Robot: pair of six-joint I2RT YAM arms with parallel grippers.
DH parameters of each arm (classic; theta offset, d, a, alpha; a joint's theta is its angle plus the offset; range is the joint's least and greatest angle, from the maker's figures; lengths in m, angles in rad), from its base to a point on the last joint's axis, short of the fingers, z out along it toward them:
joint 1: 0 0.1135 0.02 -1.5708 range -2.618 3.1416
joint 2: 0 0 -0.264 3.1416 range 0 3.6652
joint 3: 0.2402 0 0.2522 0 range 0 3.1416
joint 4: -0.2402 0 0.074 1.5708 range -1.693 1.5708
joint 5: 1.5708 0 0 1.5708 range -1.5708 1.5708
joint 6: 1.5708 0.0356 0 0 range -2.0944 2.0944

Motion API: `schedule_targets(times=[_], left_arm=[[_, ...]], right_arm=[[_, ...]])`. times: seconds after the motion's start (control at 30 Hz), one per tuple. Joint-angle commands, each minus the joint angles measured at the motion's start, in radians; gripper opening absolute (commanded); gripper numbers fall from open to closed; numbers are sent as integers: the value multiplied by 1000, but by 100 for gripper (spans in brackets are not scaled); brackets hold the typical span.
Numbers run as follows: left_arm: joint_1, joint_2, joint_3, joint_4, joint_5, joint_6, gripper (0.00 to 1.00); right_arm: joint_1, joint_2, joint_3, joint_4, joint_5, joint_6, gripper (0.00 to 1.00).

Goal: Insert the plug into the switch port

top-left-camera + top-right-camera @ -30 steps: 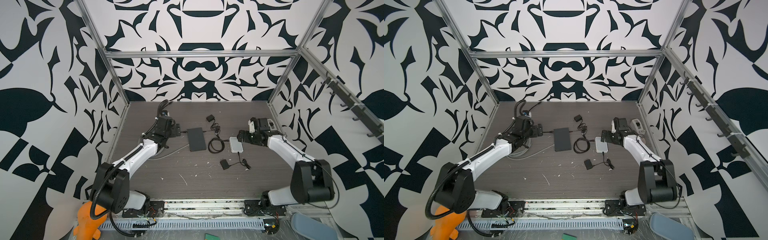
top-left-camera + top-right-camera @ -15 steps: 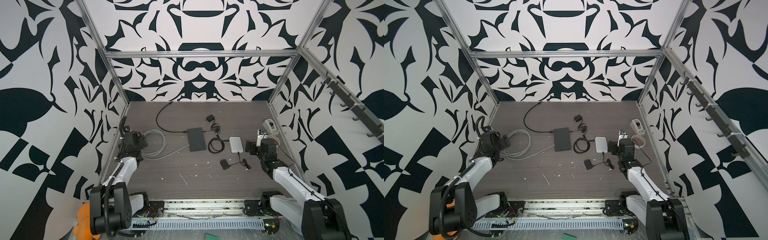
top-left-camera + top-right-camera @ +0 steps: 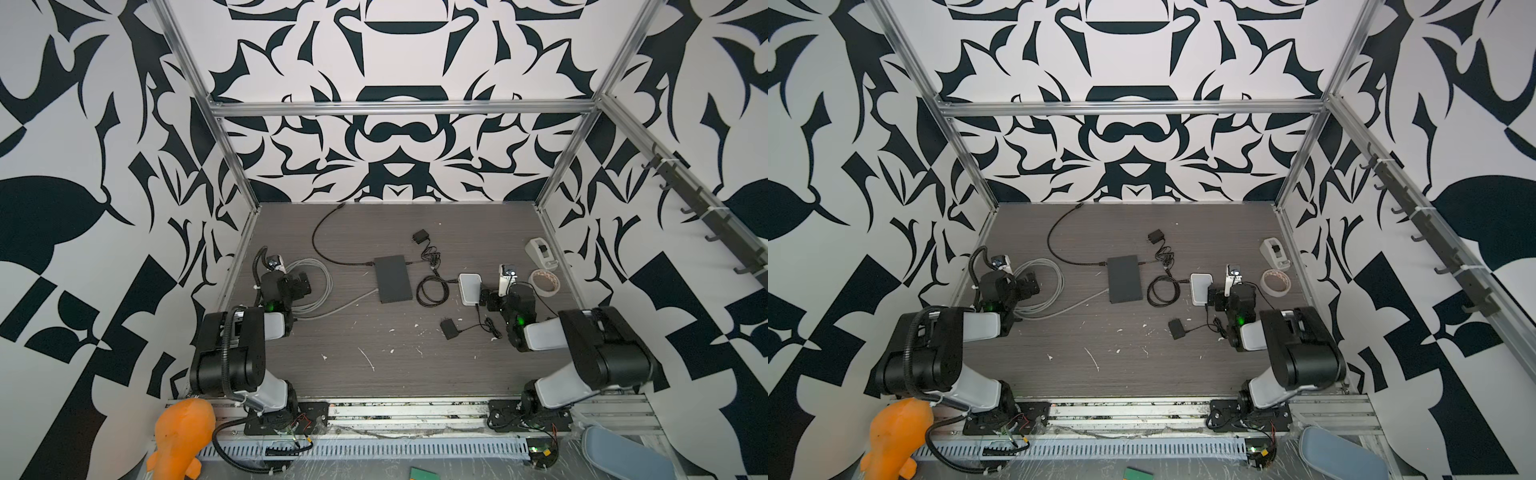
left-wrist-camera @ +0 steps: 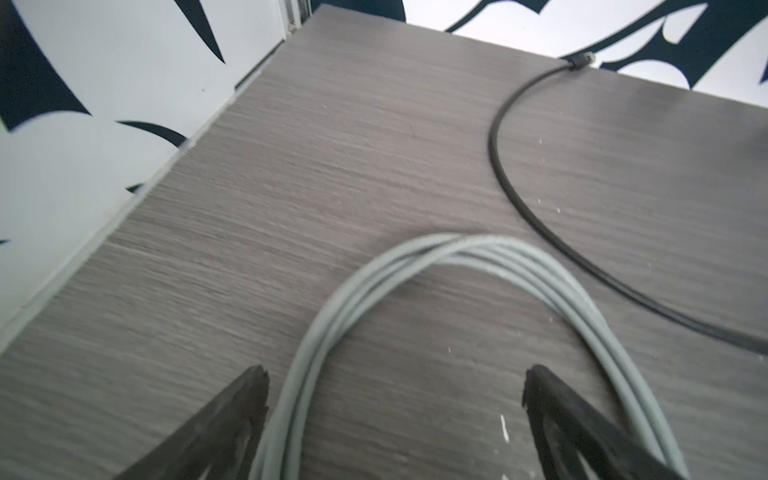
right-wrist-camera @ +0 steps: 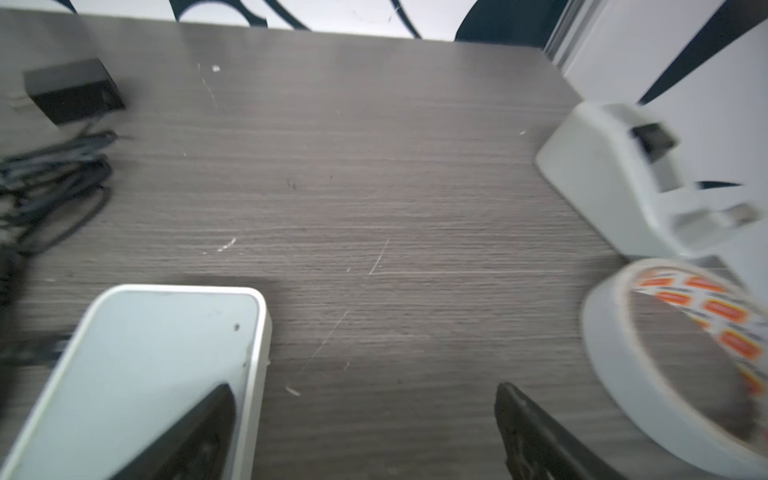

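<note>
Midway across the table (image 3: 374, 365), the matte-black switch box (image 3: 392, 278) lies apart from both grippers: the left gripper (image 3: 302, 284), jaws spread, hovers over the grey cable coil (image 4: 457, 249), while the right gripper (image 3: 487, 298), equally spread, sits at the white box (image 3: 469, 287).

Both top views look down from high in front over the whole table (image 3: 374, 374). Wrist views sit close: left over the grey cable (image 4: 457, 249), right by the white box (image 5: 158, 353).
</note>
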Motion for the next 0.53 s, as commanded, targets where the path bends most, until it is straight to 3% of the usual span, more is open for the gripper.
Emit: schedule_targets(times=[0.0, 0.13, 0.5], left_arm=[[-3, -4, 6, 100, 25, 11, 99], [-12, -5, -11, 136, 10, 9, 99], [-12, -2, -3, 123, 34, 25, 99]], right_arm=[[-3, -6, 74, 27, -26, -32, 100], [-4, -11, 83, -17, 26, -4, 100], [-3, -14, 82, -15, 31, -3, 100]])
